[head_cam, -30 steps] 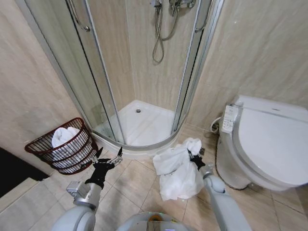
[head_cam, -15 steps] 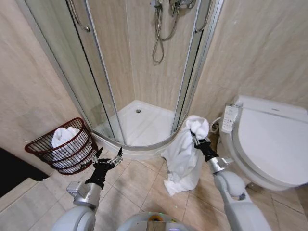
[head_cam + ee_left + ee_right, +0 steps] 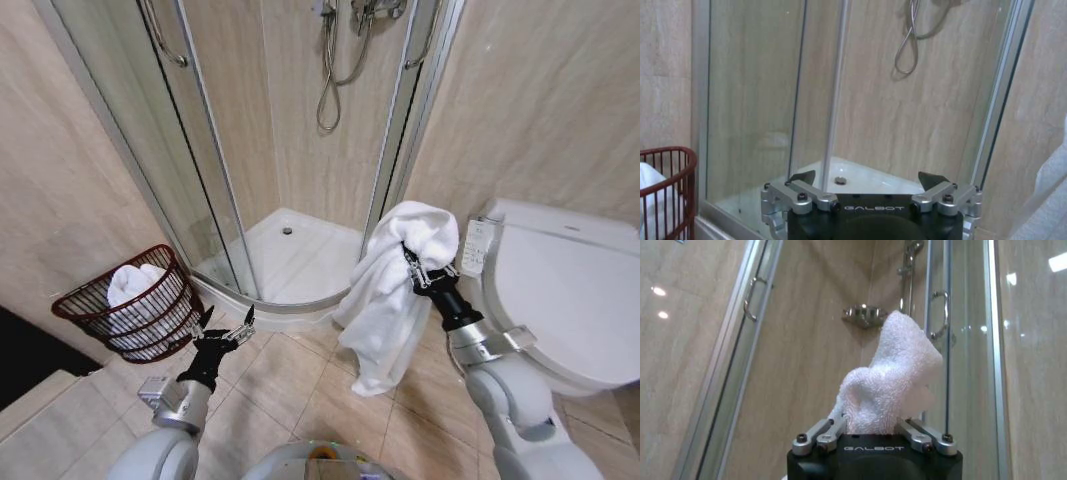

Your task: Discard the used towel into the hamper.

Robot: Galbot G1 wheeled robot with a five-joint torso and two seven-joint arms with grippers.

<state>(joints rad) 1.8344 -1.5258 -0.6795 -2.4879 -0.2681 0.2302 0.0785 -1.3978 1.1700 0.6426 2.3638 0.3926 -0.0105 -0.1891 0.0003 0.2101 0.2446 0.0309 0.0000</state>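
White terry towel (image 3: 385, 300) clamped in right gripper (image 3: 411, 262); reddish-brown wire hamper (image 3: 135, 300) with apparently white towels (image 3: 133, 283); left gripper (image 3: 226, 326) wide.

Hamper (image 3: 130, 300) left of hanging towel (image 3: 385, 300)

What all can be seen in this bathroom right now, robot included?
Towel: one, white, hanging clear of the floor from the right end effector, between shower and toilet.
Hamper: one, reddish-brown, on the floor left of the shower, white laundry already inside.
Shower cabin: one, glass doors, white tray, in the corner.
Shower hose: one, silver, on the back wall.
Toilet: one, white, lid shut, at the right.
Floor: beige tiles.
Left end effector: open, low beside the hamper.
Right end effector: shut on the towel, raised.
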